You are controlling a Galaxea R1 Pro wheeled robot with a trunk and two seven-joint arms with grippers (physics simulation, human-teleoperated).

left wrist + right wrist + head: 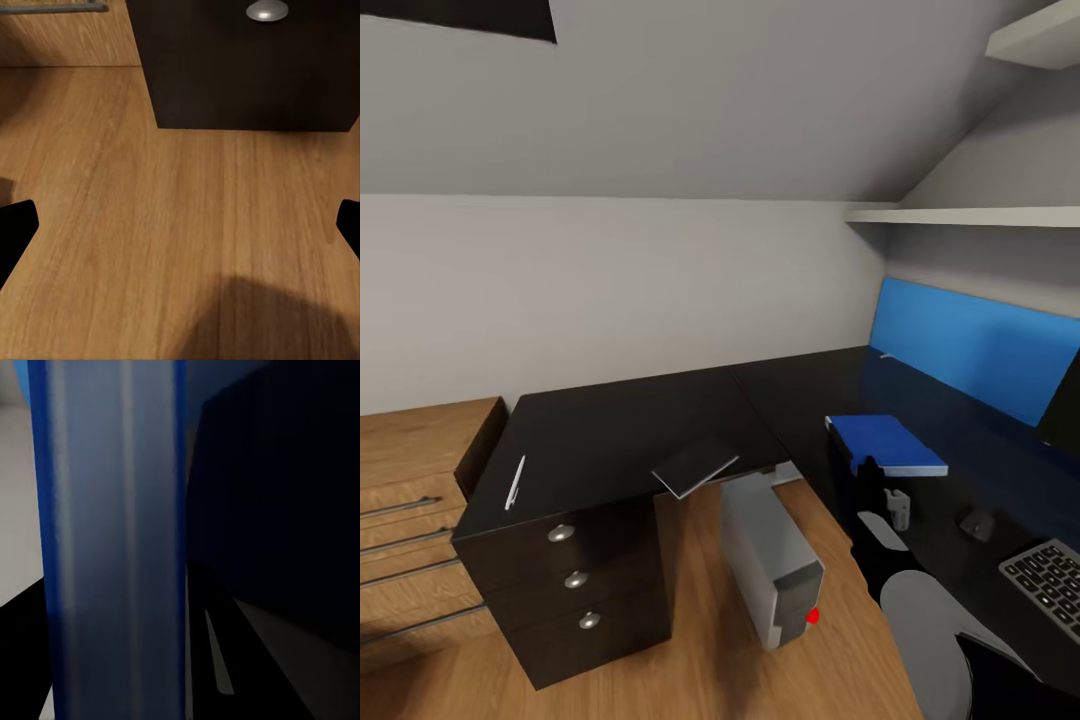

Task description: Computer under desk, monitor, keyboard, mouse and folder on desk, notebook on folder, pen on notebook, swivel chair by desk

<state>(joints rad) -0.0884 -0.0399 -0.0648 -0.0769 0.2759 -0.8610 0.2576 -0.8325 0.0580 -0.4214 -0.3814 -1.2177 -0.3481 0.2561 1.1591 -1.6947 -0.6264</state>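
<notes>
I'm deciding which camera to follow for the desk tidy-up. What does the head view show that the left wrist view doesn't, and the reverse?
Head view alone: the blue folder held in the right gripper over the desk, the notebook overhanging its edge, the pen, mouse, keyboard, and the computer on the floor. Left wrist view alone: the open left gripper over bare planks. Shared: the black drawers and the wood floor.

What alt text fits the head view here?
An L-shaped black desk in an attic corner, with a blue folder held over it in the robot's right gripper, holds a grey notebook, white pen, mouse and keyboard; a grey computer stands underneath on wood floor.
</notes>
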